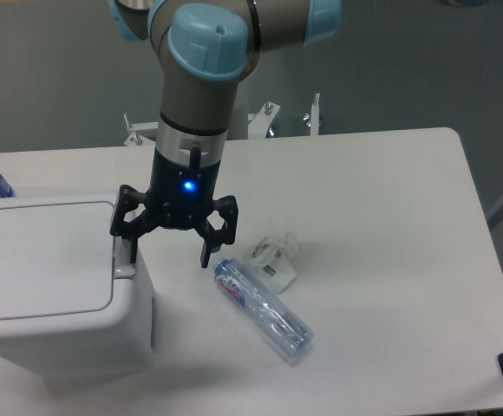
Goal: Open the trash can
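With its jaws spread wide and holding nothing, the gripper point(170, 253) hangs at the right edge of the trash can point(56, 295) at the table's near left, whose stiff, light-looking lid probably yields to pressing its small tab point(123, 269).

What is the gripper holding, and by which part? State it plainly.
Nothing is held. The gripper is open, with one finger down by the grey tab at the trash can lid's edge; the bottle lies untouched.

White table point(382, 191) w/ rounded corner, grey floor point(61, 78) behind, even light
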Robot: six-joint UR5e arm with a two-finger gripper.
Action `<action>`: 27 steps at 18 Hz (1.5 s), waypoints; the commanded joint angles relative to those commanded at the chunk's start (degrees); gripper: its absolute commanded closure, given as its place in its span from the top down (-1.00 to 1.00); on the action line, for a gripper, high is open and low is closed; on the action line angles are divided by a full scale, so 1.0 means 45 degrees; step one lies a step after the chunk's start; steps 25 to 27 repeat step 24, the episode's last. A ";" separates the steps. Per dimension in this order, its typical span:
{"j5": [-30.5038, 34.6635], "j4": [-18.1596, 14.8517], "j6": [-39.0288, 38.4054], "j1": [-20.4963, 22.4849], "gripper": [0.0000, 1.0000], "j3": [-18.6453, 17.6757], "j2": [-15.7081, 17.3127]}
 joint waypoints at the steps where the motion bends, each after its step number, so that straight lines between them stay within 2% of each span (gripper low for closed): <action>1: 0.0000 0.0000 -0.0019 0.0000 1.00 0.0019 0.0000; 5: 0.0000 0.0116 0.0019 0.0000 1.00 0.0097 -0.0020; 7: 0.0000 0.0700 0.0000 0.0000 1.00 0.0330 -0.0039; 9: 0.0059 0.1092 0.0058 0.0174 1.00 0.0953 -0.0039; 10: 0.0078 0.1210 0.0097 0.0466 1.00 0.1518 -0.0039; 12: 0.0155 0.1211 0.0350 0.1111 1.00 0.2418 -0.0233; 13: 0.0427 0.1192 0.0680 0.1326 1.00 0.2615 -0.0254; 17: 0.3021 0.0861 0.2671 0.1913 1.00 0.2403 -0.0117; 20: 0.4916 -0.0464 0.4718 0.2108 1.00 0.1994 -0.0059; 21: 0.5270 -0.0817 0.5539 0.2225 1.00 0.1838 -0.0039; 23: 0.5449 -0.0996 0.6656 0.2498 1.00 0.1642 0.0116; 24: 0.5449 -0.0996 0.6873 0.2790 1.00 0.1525 0.0156; 27: 0.5449 -0.0996 0.6873 0.2790 1.00 0.1525 0.0156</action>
